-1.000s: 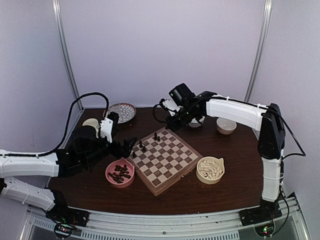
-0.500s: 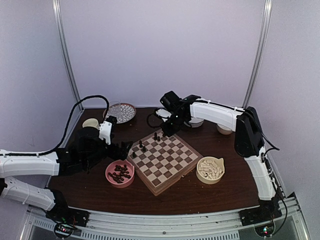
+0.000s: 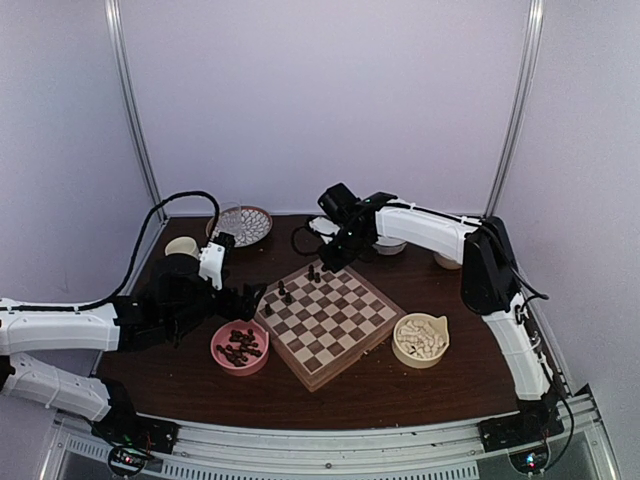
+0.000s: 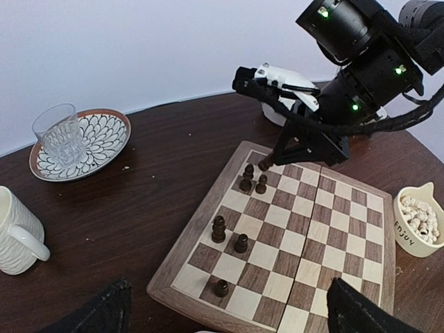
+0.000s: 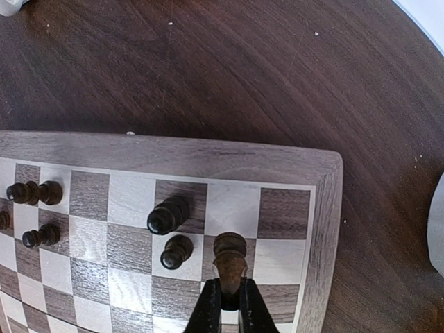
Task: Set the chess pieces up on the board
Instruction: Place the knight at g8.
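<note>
From above, your right pincer hangs over the far corner of the board.

Left wrist: the left pincer gapes empty, well short of that corner.

Right wrist: the dark piece is clamped, its long axis in line with the fingers, with corner squares just beyond its tip.

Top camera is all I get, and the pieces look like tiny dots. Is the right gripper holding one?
Observer: Yes. The right wrist view shows the right gripper shut on a dark chess piece near the board's corner.
Operator: Are others near it?
Observer: Two dark pieces stand just beside it.
Operator: What's on that plate at the back?
Observer: The left wrist view shows a clear glass standing on the patterned plate.
</note>
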### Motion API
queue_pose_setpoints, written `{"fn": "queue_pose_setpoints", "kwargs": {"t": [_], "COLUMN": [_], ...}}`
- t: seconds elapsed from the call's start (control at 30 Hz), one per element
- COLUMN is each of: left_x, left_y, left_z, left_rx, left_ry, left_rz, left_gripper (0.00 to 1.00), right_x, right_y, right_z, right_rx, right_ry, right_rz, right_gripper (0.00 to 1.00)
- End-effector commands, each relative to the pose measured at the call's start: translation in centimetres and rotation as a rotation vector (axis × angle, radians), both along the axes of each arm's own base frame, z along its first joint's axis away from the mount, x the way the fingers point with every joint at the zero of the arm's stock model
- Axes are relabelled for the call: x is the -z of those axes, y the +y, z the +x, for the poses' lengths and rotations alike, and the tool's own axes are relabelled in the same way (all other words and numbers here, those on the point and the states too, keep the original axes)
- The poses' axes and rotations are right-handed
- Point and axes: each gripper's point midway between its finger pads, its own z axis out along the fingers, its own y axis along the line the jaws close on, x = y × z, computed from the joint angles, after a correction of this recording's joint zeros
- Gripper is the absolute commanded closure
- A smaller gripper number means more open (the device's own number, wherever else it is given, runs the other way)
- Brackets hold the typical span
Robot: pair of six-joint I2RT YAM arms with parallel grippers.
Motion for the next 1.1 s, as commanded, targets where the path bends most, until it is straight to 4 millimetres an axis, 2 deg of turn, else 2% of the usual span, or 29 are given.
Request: {"fn": "queue_pose_setpoints", "kwargs": {"t": [0.0, 0.4, 0.5, 0.6, 1.07], "left_x": [-1.3, -1.1, -1.1, -1.1, -1.0], "left_y": [-0.3, -0.7, -0.8, -0.9, -1.0], "left_z": [0.3, 0.2, 0.2, 0.1, 0.2], "left_rx": [0.007, 0.023, 0.030, 0.037, 0.039], "left_ry": [-0.027, -0.021, -0.021, -0.023, -0.016], "left_rz": [-0.041, -0.040, -0.041, -0.042, -0.041], "left_gripper": [0.02, 0.02, 0.02, 0.03, 0.02], "right_x": [0.0, 1.2, 1.2, 1.2, 0.9], "right_y": [0.7, 1.1, 1.1, 1.1, 1.4], "right_z": [1.3, 1.5, 1.5, 1.7, 1.9], "right_rx": [0.000, -0.005, -0.006, -0.002, -0.005], "right_ry": [-0.031, -0.014, -0.016, -0.022, -0.033], "right_rz": [0.017, 0.018, 0.020, 0.017, 0.031], "right_gripper": [1.00, 1.00, 0.88, 0.83, 0.89]}}
